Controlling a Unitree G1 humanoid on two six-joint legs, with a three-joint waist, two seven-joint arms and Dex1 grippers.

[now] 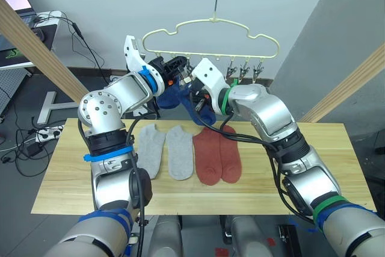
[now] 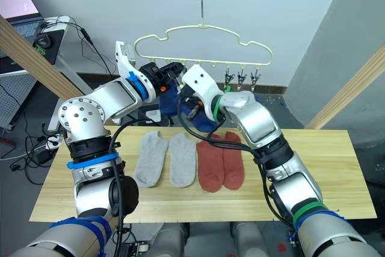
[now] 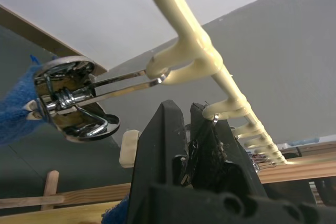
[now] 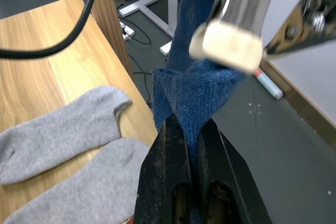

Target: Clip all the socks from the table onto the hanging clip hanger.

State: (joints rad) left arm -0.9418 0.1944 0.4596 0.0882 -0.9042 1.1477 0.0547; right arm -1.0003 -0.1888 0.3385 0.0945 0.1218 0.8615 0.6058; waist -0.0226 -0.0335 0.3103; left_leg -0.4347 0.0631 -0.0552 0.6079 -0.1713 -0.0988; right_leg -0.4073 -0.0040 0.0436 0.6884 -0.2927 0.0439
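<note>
On the table (image 1: 258,185) we see two grey socks (image 1: 165,150) and two red socks (image 1: 217,154). Farther, our right gripper (image 4: 191,129) pinches a blue sock (image 4: 197,90) below the hanger (image 1: 213,34); our left gripper (image 3: 188,124) squeezes a clip (image 3: 212,129). Released early, the sock may drop. No writing is legible.

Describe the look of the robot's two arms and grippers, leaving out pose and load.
Both arms are silver-grey metal with rounded joint housings and loose black cables. The left arm wears blue tape bands; the right arm has green bands and blue wrap near the shoulder. Wrists are white. The left gripper and right gripper have flat black fingers.
</note>
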